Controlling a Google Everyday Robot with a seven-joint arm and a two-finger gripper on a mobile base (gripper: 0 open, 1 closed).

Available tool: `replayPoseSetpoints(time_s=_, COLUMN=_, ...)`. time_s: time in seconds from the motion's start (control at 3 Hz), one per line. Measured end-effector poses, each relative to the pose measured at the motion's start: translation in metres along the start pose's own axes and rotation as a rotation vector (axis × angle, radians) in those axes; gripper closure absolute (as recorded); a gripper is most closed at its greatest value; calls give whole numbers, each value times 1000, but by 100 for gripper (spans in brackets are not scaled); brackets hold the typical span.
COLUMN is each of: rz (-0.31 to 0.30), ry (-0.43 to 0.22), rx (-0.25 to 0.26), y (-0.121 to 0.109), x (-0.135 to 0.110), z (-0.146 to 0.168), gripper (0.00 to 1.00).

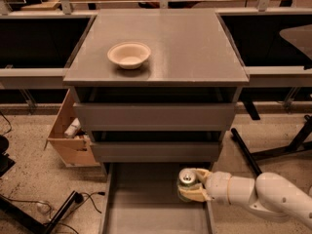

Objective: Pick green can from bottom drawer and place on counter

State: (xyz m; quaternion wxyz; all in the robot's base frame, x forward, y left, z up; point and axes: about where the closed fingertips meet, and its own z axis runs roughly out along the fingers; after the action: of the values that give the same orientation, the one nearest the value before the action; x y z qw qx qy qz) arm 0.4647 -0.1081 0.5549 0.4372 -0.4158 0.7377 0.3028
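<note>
Low at the right edge, reaching leftward over the pulled-out bottom drawer: white arm, ending in the gripper. Jaws pinching the green can by its sides, with one pale finger on the near side and the other on the far side. Can upright, silver top with pull tab facing up, held at the right side of the drawer, close to its right wall and just in front of the middle drawer. Raised off the drawer floor. Higher up, top drawer, with a dark gap above each of the two grey fronts. On top of the cabinet, the counter, grey and faintly glossy, carrying a pale bowl toward its left side, well apart from the can below. Left of the cabinet, on the speckled floor, an open cardboard box, tilted, with something white inside. Further down at the lower left, black cables trailing across the floor. Dark side tables flanking the cabinet on both sides, and black stand legs on the floor at the right.
</note>
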Motion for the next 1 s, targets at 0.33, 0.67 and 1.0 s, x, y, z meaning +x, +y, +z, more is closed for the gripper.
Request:
replayPoseSetpoints(time_s=0.33, rz=-35, ry=-13, rx=59, y=-1, x=-71, z=-44, gripper=100)
replayPoseSetpoints(time_s=0.67, rz=-40, ry=-21, rx=115, y=-9, x=-106, z=-72, gripper=100)
replayPoseSetpoints(time_s=1.0, rz=-40, ry=-21, rx=115, y=-9, x=-106, z=-72, gripper=100)
